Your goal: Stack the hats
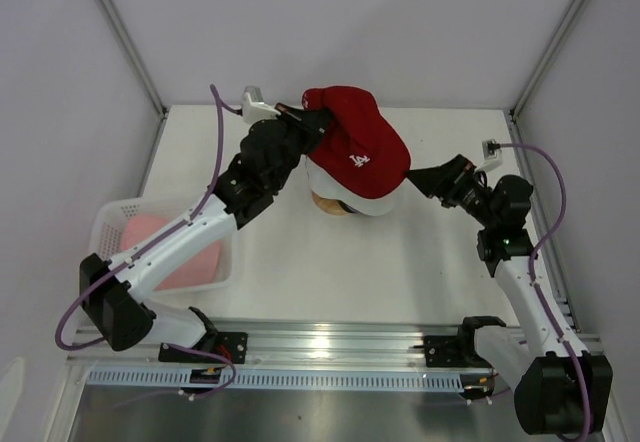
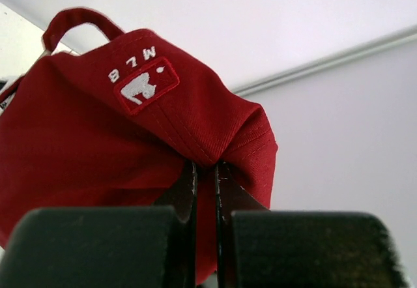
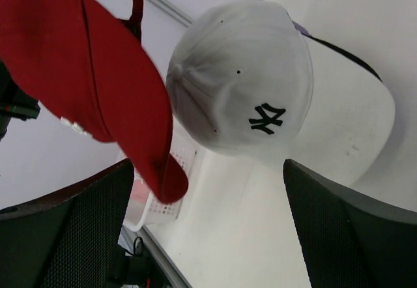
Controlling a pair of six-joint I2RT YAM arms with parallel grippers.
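Observation:
A red hat (image 1: 355, 142) with a white logo hangs tilted above the stack, its brim toward the right. My left gripper (image 1: 306, 120) is shut on the fabric at its back edge, and the left wrist view shows the red hat (image 2: 130, 138) pinched between the closed fingers of the left gripper (image 2: 205, 177). Below it a white hat (image 3: 247, 86) with a black NY logo sits on the wooden stand (image 1: 330, 208); a lavender sliver (image 3: 298, 28) shows under it. My right gripper (image 1: 415, 178) stands open just right of the stack, nothing between its fingers (image 3: 352, 229). A flat pink thing (image 1: 165, 252) lies in the basket.
The white mesh basket (image 1: 115, 217) stands at the left, beside the left arm. Walls and frame posts close the table at the back and sides. The rail with the arm bases runs along the near edge.

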